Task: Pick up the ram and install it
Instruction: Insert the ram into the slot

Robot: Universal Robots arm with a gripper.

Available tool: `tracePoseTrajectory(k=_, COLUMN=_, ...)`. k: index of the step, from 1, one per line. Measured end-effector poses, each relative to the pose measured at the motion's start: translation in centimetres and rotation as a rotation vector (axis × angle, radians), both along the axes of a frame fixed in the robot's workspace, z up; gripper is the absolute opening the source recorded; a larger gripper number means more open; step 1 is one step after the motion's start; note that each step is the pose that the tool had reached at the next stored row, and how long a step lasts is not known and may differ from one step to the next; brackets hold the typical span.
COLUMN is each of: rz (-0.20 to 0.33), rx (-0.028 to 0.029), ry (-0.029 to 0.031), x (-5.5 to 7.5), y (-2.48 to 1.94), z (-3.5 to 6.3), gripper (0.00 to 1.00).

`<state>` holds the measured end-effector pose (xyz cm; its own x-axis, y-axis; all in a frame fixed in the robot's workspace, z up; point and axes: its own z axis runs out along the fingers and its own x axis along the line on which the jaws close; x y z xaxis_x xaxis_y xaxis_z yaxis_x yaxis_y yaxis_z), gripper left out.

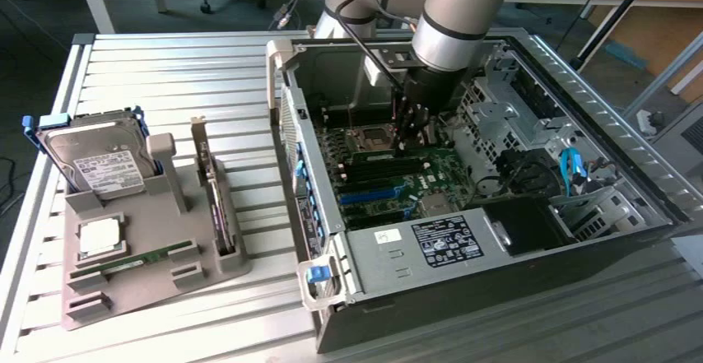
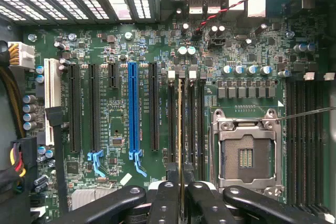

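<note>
Metal computer case (image 1: 495,297), at the exterior view's centre, is entered by the hand (image 2: 181,179), closed narrowly on the ram (image 2: 180,124), held edge-on at the memory slots (image 2: 202,124). Pickup is judged done; full seating is not confirmed.

The fingers (image 2: 167,192) clasp the ram (image 2: 180,129) edge-on, lined along the memory slots (image 2: 201,124) beside the CPU socket (image 2: 245,153).
</note>
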<state>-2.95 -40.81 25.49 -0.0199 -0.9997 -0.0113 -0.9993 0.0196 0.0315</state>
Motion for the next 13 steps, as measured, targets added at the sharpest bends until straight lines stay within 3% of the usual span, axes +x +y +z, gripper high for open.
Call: tracePoseTrajectory(k=13, rz=0.000, rx=0.0000, ry=-0.0001, x=-0.3, y=-0.03, z=-1.48, gripper=0.13)
